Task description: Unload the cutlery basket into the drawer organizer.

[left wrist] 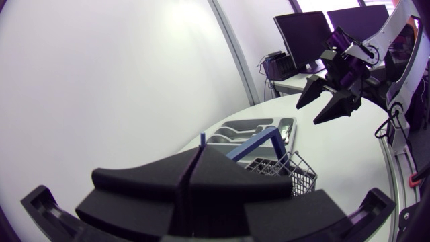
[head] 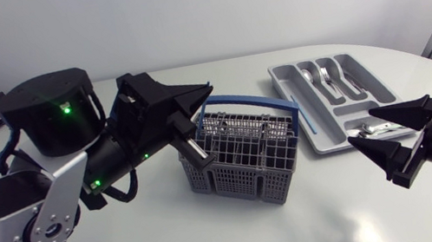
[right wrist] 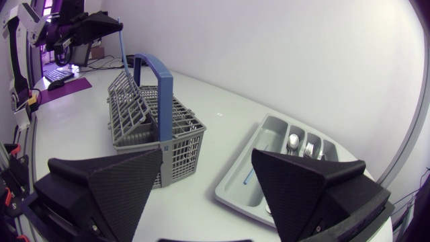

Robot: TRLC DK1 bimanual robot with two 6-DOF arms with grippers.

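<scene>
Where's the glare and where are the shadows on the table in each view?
Head view: pale glare on the table near the right gripper, soft shadow under the basket. Right wrist view: faint shadow beside the basket. Left wrist view: table evenly bright.

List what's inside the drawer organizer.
In the drawer organizer: a spoon and fork in rear slots, a blue straw in the long side slot, silver cutlery in the front compartment, partly covered by my right jaws.

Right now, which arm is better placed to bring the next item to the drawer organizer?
Left: the left gripper is shut on a thin blue stick above the cutlery basket; the right gripper hangs open and empty by the organizer.
</scene>
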